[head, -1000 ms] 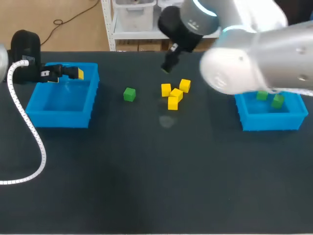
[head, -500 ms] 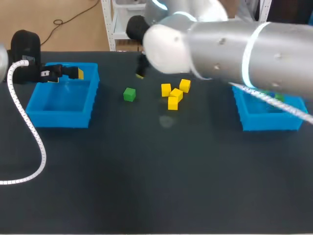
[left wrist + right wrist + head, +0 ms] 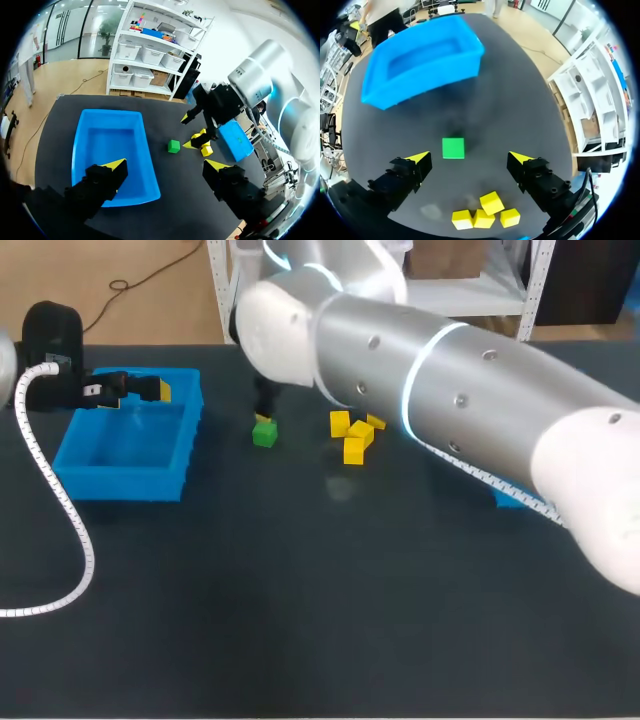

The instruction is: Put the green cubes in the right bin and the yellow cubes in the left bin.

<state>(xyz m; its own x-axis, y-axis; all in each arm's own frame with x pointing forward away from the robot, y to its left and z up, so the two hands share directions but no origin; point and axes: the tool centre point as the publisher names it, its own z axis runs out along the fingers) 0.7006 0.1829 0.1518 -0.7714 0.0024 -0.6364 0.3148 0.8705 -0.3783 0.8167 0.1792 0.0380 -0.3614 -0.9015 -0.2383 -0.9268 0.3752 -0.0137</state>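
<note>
A green cube [image 3: 264, 433] lies on the dark table, left of a cluster of several yellow cubes [image 3: 352, 436]. My right gripper [image 3: 264, 412] hangs open just above and behind the green cube. In the right wrist view the green cube [image 3: 453, 148] sits ahead of the open right gripper [image 3: 468, 158], slightly toward one finger, with the yellow cubes [image 3: 485, 212] underneath. My left gripper [image 3: 155, 390] stands open and empty over the far rim of the left bin [image 3: 100, 480]. The left gripper [image 3: 165, 165] looks down on the left bin [image 3: 112, 145] and the green cube [image 3: 173, 146].
My right arm stretches across the table from the right and hides nearly all of the right bin [image 3: 515, 500]. That right bin [image 3: 235, 141] shows beyond the yellow cubes [image 3: 202, 142] in the left wrist view. A white cable [image 3: 60, 510] runs down the table's left side.
My right arm has swept left, from above the yellow cubes to over the green cube, and now covers the right bin. The left arm has stayed still.
</note>
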